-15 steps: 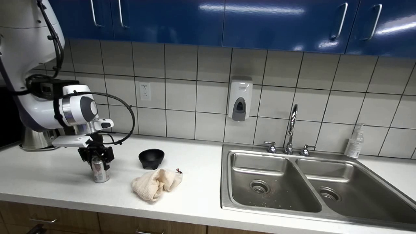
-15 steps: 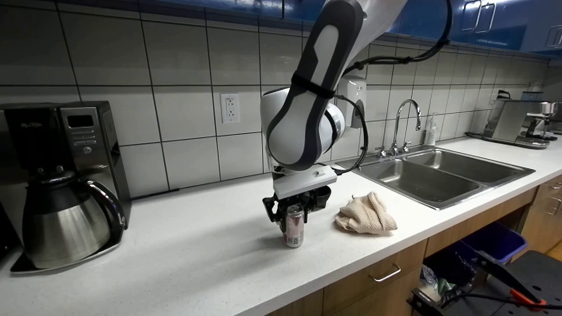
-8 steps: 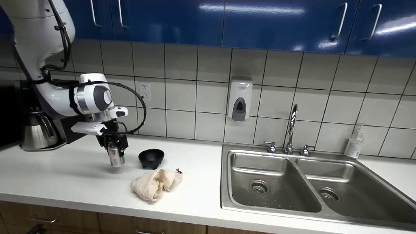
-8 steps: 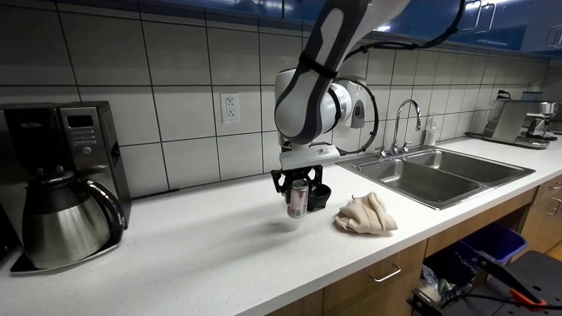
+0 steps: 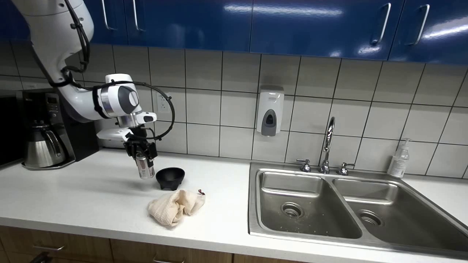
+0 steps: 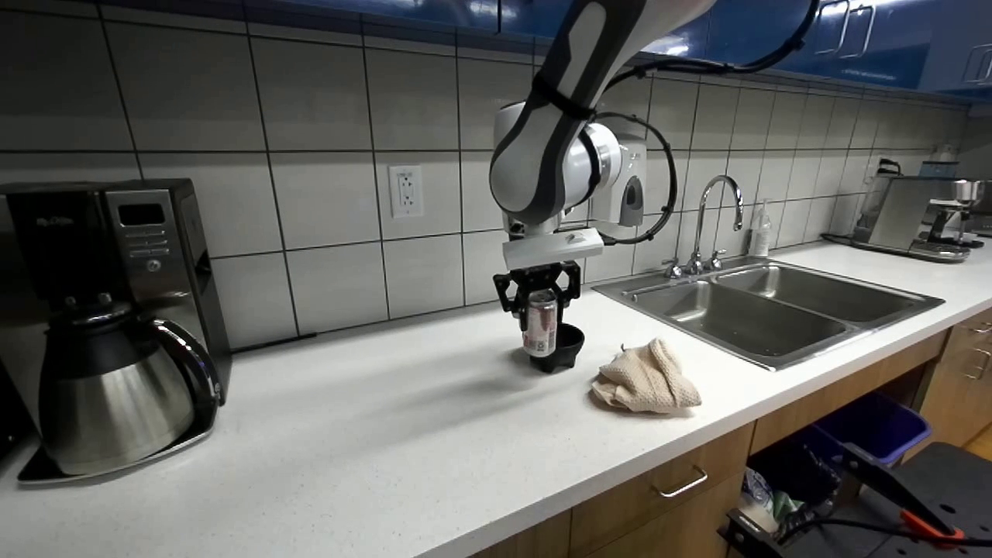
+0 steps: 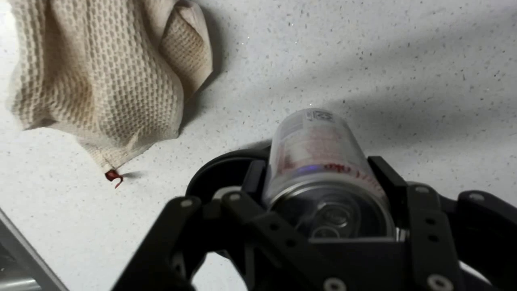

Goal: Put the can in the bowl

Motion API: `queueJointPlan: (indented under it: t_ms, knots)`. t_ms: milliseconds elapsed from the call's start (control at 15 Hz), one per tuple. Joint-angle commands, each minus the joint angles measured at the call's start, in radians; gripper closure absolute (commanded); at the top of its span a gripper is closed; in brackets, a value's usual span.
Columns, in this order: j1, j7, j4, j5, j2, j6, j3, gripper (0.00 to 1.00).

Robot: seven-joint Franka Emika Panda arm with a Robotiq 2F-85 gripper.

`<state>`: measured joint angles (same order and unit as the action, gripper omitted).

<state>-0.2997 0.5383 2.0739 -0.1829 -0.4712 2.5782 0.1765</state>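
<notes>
A silver can with red print is clamped between the black fingers of my gripper [image 5: 145,156], which also shows in an exterior view [image 6: 540,316] and in the wrist view [image 7: 321,176]. The can [image 5: 146,169] hangs above the counter, tilted slightly, just beside the small black bowl [image 5: 170,178]. In an exterior view the can [image 6: 541,329] partly covers the bowl [image 6: 571,347]. In the wrist view the can [image 7: 315,145] is seen from its top, and the bowl [image 7: 216,173] lies beside it, partly hidden by the can and a finger. The bowl's inside is dark.
A crumpled beige cloth [image 5: 174,207] lies in front of the bowl; it also shows in the wrist view [image 7: 109,76]. A double sink [image 5: 253,204] is set in the counter on the bowl's far side. A coffee maker with a carafe [image 6: 116,395] stands by the wall.
The gripper has lifted the can off the counter and carried it toward the bowl, right and back in both exterior views. The bowl and cloth have not moved.
</notes>
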Motion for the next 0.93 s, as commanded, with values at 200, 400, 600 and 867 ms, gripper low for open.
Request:
queueJointPlan:
  t_ms: [200,400,600,867]
  knots:
    - [0.050,0.029,-0.172,0.005,-0.056,-0.164,-0.006,0.59]
    - [0.068,0.036,-0.239,0.005,-0.107,-0.197,-0.004,0.59]
    - [0.086,0.031,-0.304,0.011,-0.167,-0.227,-0.002,0.59]
    - [0.103,0.026,-0.382,0.013,-0.244,-0.247,0.005,0.59]
